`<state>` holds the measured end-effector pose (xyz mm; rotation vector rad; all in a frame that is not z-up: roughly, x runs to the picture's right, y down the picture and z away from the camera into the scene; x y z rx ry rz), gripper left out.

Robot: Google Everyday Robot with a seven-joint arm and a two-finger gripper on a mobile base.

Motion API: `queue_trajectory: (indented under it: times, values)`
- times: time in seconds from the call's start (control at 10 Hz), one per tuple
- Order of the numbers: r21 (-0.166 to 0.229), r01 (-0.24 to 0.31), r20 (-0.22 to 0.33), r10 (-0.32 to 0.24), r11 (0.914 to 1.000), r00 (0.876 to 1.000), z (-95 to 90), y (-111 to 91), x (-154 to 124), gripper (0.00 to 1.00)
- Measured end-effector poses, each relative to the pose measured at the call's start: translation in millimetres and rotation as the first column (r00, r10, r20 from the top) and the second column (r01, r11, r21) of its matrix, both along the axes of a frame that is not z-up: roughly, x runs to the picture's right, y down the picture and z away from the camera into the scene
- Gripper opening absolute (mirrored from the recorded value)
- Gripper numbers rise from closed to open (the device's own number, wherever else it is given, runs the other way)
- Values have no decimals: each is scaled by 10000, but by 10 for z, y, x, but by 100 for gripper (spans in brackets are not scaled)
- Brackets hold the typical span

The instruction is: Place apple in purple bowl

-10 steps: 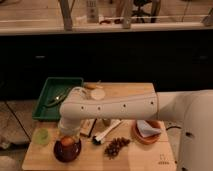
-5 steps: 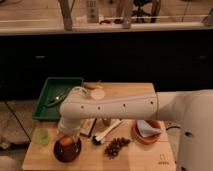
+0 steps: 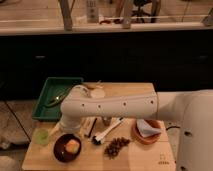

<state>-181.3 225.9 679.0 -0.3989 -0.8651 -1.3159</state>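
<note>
The purple bowl sits at the front left of the wooden table. The apple, orange-yellow, lies inside it. My white arm reaches from the right across the table and bends down at the left. My gripper hangs at the arm's end, just above the back rim of the bowl and the apple. It is mostly hidden under the arm's wrist.
A green tray stands at the back left and a small green cup is left of the bowl. A dark grape cluster, a black-and-white utensil and an orange-brown bowl with pale cloth lie to the right.
My gripper has opened a little wider. The apple now shows plainly inside the bowl. Nothing else has moved.
</note>
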Motion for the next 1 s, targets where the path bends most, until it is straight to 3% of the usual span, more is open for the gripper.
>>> queue_trajectory:
  times: [1.0]
  values:
    - [58, 138, 12, -138, 9999, 9999, 34, -70, 14, 80]
